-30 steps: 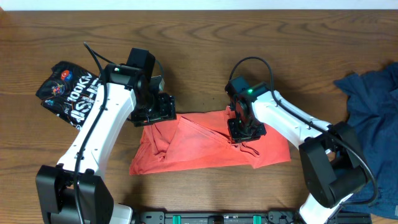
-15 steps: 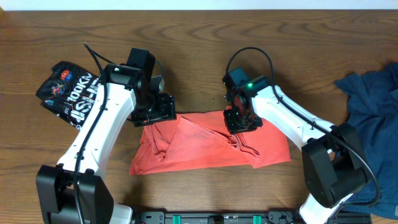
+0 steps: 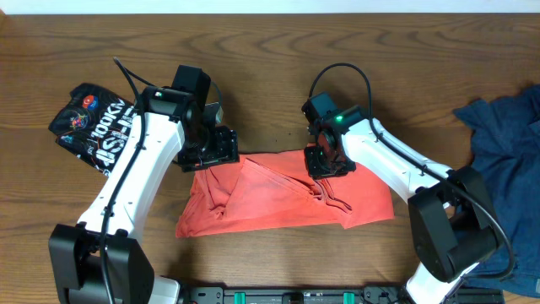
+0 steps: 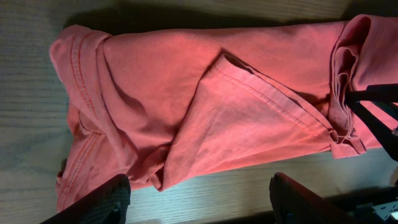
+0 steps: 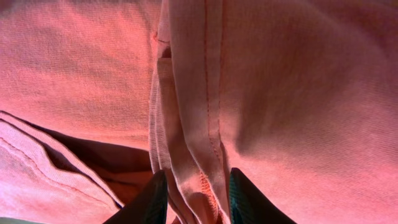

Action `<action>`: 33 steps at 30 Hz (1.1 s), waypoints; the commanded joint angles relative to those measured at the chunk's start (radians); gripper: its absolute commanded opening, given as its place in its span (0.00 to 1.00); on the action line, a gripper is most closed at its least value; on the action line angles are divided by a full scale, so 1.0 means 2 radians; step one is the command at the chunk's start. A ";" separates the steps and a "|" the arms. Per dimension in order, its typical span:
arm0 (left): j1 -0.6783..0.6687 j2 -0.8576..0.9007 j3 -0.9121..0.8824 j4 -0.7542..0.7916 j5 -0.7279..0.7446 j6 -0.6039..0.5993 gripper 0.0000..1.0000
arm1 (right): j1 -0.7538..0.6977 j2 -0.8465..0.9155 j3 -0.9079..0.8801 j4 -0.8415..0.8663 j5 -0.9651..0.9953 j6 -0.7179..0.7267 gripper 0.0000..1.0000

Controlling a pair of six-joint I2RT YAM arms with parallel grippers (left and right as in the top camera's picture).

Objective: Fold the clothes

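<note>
A red-orange garment lies crumpled at the table's front middle. My left gripper hovers at its upper left corner, open and empty; in the left wrist view the fingers are well apart over the edge of the cloth. My right gripper is on the garment's upper middle edge. In the right wrist view its fingers are partly open over a bunched hem fold of the red cloth.
A black printed garment lies at the left. A dark blue garment is piled at the right edge. Bare wood lies behind the arms.
My right gripper has moved a little up toward the garment's upper edge. The left arm has not moved.
</note>
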 commanded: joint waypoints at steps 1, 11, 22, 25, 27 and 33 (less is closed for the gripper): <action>0.002 0.001 -0.002 -0.001 -0.005 -0.001 0.73 | 0.003 -0.003 -0.007 0.004 0.006 0.009 0.30; 0.002 0.001 -0.002 0.000 -0.005 -0.001 0.73 | 0.004 -0.003 -0.024 0.020 0.006 0.010 0.30; 0.002 0.001 -0.002 0.000 -0.005 -0.001 0.73 | 0.004 -0.003 -0.033 0.029 0.006 0.018 0.01; 0.002 0.001 -0.002 0.000 -0.005 -0.001 0.73 | 0.003 -0.004 -0.032 0.030 0.000 0.018 0.01; 0.002 0.001 -0.002 0.000 -0.005 -0.001 0.74 | 0.003 -0.004 -0.026 0.030 -0.001 0.016 0.01; 0.002 0.001 -0.002 0.000 -0.005 -0.001 0.73 | 0.002 -0.004 0.020 0.004 -0.022 -0.004 0.01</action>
